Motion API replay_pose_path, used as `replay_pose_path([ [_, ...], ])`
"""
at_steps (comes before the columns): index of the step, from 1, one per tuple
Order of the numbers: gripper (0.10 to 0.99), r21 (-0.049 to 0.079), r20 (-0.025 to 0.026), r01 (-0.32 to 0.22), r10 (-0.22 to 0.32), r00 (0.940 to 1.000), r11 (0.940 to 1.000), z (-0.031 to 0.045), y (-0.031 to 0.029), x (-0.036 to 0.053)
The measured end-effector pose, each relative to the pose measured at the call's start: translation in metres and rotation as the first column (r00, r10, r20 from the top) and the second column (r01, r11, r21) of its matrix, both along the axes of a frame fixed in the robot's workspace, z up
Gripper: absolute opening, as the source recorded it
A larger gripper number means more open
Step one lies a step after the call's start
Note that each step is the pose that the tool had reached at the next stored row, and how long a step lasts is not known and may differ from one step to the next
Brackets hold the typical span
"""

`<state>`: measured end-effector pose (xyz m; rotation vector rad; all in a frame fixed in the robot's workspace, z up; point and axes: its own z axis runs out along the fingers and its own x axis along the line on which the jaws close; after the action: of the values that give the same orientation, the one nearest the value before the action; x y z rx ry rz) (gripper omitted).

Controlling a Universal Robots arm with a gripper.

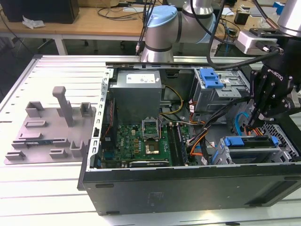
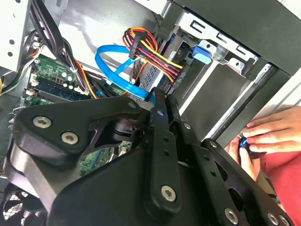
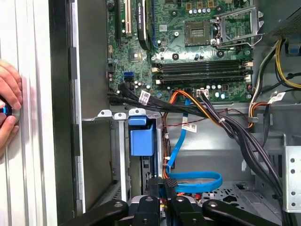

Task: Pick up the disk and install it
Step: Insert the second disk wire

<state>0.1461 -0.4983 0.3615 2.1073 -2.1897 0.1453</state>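
In the exterior view the disk [image 1: 233, 141] lies flat in the top of the drive cage [image 1: 282, 155] at the case's front right, its blue frame showing along the edge. My black gripper [image 1: 252, 123] hangs just above that cage, tilted toward it. Both wrist views show the two fingers nearly shut, most likely with something between them. A blue plastic end piece [image 3: 141, 141] sits in the cage opening ahead of the fingertips; I cannot tell whether it belongs to the disk.
A looped thin blue cable [image 3: 197, 181] and bundled orange and black wires [image 3: 207, 110] lie close to the fingers. The motherboard [image 1: 141, 141] covers part of the case floor. A second bay with a blue tab [image 1: 210, 77] stands behind. A person's hand [image 2: 268, 134] rests outside the case wall.
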Motion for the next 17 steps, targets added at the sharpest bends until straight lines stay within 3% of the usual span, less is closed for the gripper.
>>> replay_pose_path([
  [5,0.161,0.014,0.0073,-0.003,0.003,1.0,0.9999,-0.0005,-0.0049,-0.0005],
  [17,0.161,0.035,0.0126,-0.005,0.004,0.9999,0.9994,-0.0045,-0.0139,-0.0011],
])
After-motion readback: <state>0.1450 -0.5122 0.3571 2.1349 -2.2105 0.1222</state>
